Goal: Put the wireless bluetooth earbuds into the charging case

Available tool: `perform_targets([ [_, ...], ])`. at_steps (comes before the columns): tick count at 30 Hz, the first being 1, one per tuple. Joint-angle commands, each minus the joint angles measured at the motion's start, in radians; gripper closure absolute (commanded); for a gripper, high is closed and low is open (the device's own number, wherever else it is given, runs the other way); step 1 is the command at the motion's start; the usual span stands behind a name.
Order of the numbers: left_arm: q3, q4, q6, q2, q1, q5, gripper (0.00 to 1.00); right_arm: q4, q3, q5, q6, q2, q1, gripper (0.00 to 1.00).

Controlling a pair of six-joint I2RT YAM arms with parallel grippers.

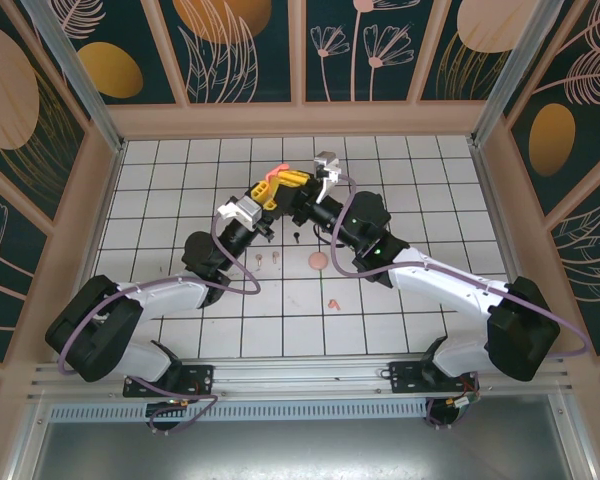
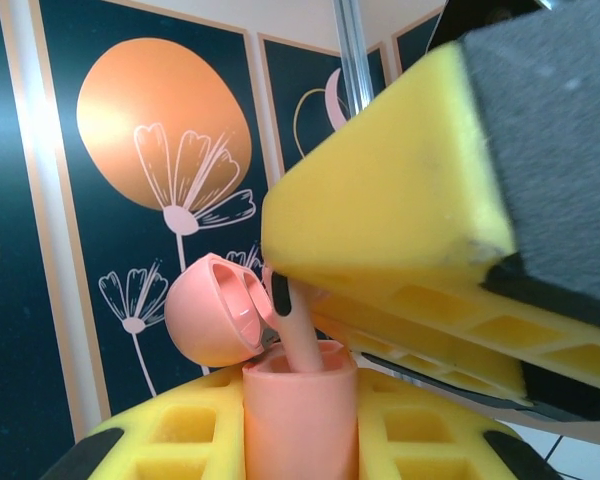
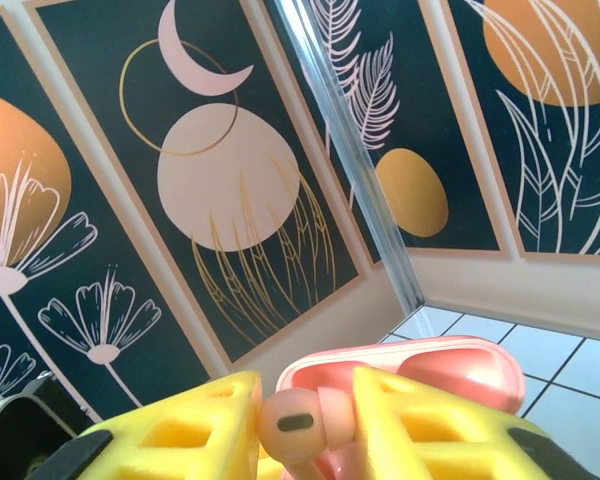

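My left gripper [image 2: 300, 440] is shut on a coral pink charging case [image 2: 298, 415], which stands upright between its yellow fingers [image 2: 170, 440]. The case's lid [image 2: 212, 310] is swung open to the left. A coral pink earbud [image 2: 302, 335] has its stem down inside the case's mouth. Its head [image 3: 300, 425] sits between the yellow fingers of my right gripper [image 3: 305, 430], which touch it on both sides, with the open lid [image 3: 430, 365] behind. In the top view both grippers [image 1: 268, 198] [image 1: 285, 184] meet over the back middle of the floor at the case [image 1: 270, 180].
On the tiled floor lie a black earbud [image 1: 296, 237], two pale earbuds [image 1: 259, 260] [image 1: 276, 257], a round pale pink case [image 1: 319, 261] and another coral earbud [image 1: 332, 303]. Patterned walls enclose the floor on three sides.
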State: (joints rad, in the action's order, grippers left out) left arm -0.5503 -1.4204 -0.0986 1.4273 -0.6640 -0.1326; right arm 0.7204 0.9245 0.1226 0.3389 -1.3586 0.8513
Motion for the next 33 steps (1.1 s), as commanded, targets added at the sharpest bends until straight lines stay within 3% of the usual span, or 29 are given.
perform_targets([
  [1, -0.047, -0.092, 0.034, -0.007, -0.009, -0.019, 1.0, -0.074, -0.023, -0.01, 0.005, -0.023, 0.008, 0.66],
  [11, -0.045, -0.099, 0.043, -0.001, -0.009, -0.021, 1.0, -0.075, -0.021, -0.05, 0.036, -0.021, -0.004, 0.58],
  [19, -0.039, -0.123, 0.08, 0.014, -0.009, -0.006, 1.0, -0.076, -0.004, -0.051, 0.064, -0.035, -0.017, 0.57],
  [25, -0.018, -0.17, 0.134, 0.085, -0.009, 0.19, 1.0, -0.162, 0.012, -0.098, 0.148, -0.01, -0.057, 0.47],
  [33, 0.066, -0.185, 0.123, 0.06, -0.008, 0.38, 1.0, -0.339, -0.129, -0.215, 0.289, 0.133, -0.073, 0.37],
])
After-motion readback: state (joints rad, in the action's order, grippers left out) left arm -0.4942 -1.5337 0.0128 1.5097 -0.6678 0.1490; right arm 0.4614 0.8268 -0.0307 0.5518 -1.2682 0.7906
